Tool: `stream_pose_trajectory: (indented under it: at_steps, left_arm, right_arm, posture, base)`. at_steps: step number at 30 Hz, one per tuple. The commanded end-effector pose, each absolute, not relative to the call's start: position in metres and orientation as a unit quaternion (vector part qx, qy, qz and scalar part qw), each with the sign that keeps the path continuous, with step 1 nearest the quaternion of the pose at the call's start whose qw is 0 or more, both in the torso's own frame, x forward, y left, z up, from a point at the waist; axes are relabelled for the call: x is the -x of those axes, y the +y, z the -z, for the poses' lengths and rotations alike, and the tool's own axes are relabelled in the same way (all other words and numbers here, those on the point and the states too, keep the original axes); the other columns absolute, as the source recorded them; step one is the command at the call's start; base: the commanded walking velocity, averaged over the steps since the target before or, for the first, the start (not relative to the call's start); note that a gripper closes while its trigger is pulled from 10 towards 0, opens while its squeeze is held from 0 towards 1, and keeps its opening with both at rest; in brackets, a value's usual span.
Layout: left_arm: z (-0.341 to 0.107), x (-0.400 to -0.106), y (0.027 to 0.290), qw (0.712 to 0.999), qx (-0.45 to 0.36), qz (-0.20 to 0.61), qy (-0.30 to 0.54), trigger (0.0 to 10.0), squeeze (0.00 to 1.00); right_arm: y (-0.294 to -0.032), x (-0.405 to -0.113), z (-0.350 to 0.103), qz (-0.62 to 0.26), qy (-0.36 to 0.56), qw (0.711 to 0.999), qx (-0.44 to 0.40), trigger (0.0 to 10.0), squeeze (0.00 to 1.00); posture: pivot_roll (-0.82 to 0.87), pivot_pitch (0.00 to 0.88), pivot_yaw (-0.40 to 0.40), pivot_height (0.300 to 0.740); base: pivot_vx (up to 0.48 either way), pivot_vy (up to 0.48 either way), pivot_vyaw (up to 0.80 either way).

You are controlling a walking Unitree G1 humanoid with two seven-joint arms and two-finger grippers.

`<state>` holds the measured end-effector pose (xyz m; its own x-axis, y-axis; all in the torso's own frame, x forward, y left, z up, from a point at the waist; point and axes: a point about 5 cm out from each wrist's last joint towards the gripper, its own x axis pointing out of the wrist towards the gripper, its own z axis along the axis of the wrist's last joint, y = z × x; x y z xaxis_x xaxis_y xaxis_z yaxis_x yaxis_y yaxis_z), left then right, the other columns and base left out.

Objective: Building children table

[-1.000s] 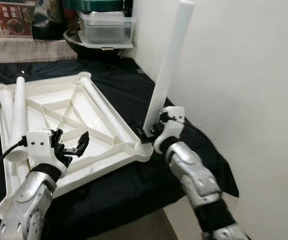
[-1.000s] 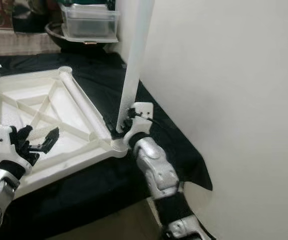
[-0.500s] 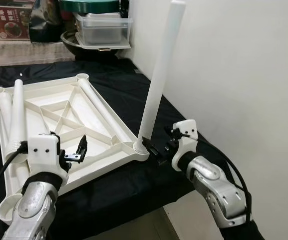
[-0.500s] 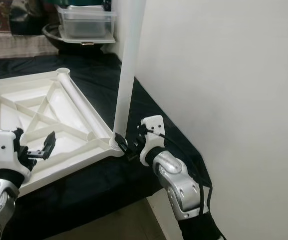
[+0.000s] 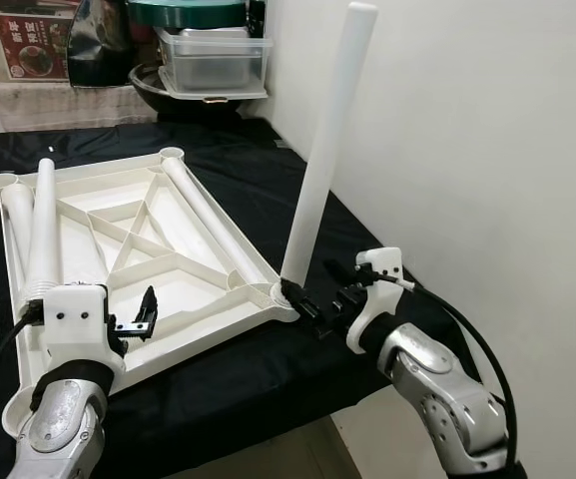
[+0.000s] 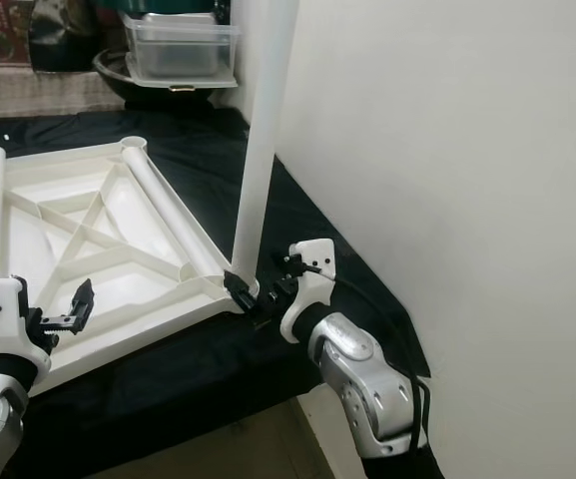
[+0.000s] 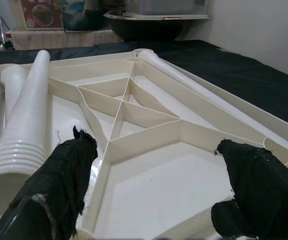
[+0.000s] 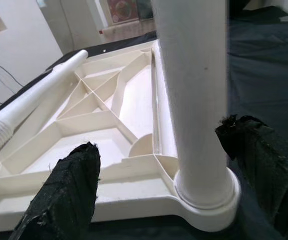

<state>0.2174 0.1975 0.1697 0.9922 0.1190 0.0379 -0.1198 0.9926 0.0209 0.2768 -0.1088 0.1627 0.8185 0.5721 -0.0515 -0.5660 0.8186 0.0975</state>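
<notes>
A white table top (image 5: 193,289) lies upside down on a black-covered surface. One white leg (image 5: 322,150) stands upright in its near right corner socket (image 8: 203,200). My right gripper (image 5: 317,296) is open just right of that leg's base, fingers (image 8: 64,195) on either side of it and not touching. A loose leg (image 5: 43,220) lies along the top's left side, and another (image 5: 213,220) lies along its right inner edge. My left gripper (image 5: 138,314) hovers open over the near left part of the top, holding nothing.
A white wall (image 5: 487,150) rises close on the right. At the back stand a clear plastic box (image 5: 213,60) on a dark bowl (image 5: 158,85), and a red printed box (image 5: 28,45). The black cloth (image 5: 258,369) ends at the near edge.
My right gripper has let go of the upright leg; the leg now stands alone in its socket. My left gripper has pulled back toward the near edge.
</notes>
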Motion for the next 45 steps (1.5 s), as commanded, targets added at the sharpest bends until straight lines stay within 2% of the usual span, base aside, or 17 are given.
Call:
stream_pose_trajectory:
  at_steps: [1,11,14,19,23,27,34,37,45]
  left_arm:
    - [-0.168,-0.216,0.197,0.998,-0.014,-0.056,-0.008,10.0,0.0]
    - [-0.171,-0.217,0.196,0.997,-0.035,-0.062,-0.019,10.0,0.0]
    - [-0.173,-0.218,0.196,0.996,-0.046,-0.065,-0.027,10.0,0.0]
    - [-0.176,-0.218,0.194,0.996,-0.048,-0.065,-0.033,10.0,0.0]
    - [-0.176,-0.217,0.194,0.995,-0.054,-0.071,-0.034,10.0,0.0]
    - [-0.176,-0.217,0.195,0.995,-0.056,-0.078,-0.034,10.0,0.0]
    - [-0.172,-0.216,0.197,0.993,-0.073,-0.093,-0.03,10.0,0.0]
    - [-0.171,-0.216,0.197,0.992,-0.074,-0.097,-0.029,10.0,0.0]
    - [-0.169,-0.216,0.197,0.991,-0.079,-0.103,-0.026,10.0,0.0]
  right_arm:
    - [-0.104,-0.274,-0.165,-0.315,0.037,0.947,-0.043,10.0,0.0]
    - [-0.095,-0.281,-0.17,-0.321,0.019,0.946,-0.042,10.0,0.0]
    - [-0.093,-0.285,-0.173,-0.32,0.012,0.947,-0.036,10.0,0.0]
    - [-0.09,-0.292,-0.177,-0.317,0.001,0.948,-0.025,10.0,0.0]
    - [-0.087,-0.298,-0.178,-0.319,-0.011,0.947,0.026,10.0,0.0]
    - [-0.085,-0.299,-0.175,-0.318,0.004,0.948,-0.01,10.0,0.0]
    - [-0.078,-0.305,-0.168,-0.313,0.026,0.949,0.021,10.0,0.0]
    - [-0.077,-0.308,-0.167,-0.301,0.03,0.953,-0.009,10.0,0.0]
    - [-0.075,-0.323,-0.169,-0.259,0.056,0.964,-0.035,10.0,0.0]
  posture:
    - [0.14,0.0,-0.103,0.714]
    - [0.16,0.0,-0.113,0.714]
    - [0.16,0.0,-0.114,0.714]
    - [0.16,0.0,-0.122,0.714]
    - [0.17,0.0,-0.128,0.714]
    - [0.17,0.0,-0.132,0.714]
    - [0.17,0.0,-0.129,0.714]
    - [0.17,0.0,-0.131,0.714]
    - [0.17,0.0,-0.132,0.714]
  base:
    - [0.0,0.48,0.0]
    - [0.0,0.48,0.0]
    - [0.0,0.0,0.0]
    - [0.0,0.0,0.77]
    - [0.0,0.0,0.8]
    - [0.0,0.0,0.6]
    - [0.0,0.0,0.23]
    - [0.0,0.0,0.8]
    - [0.0,0.0,0.0]
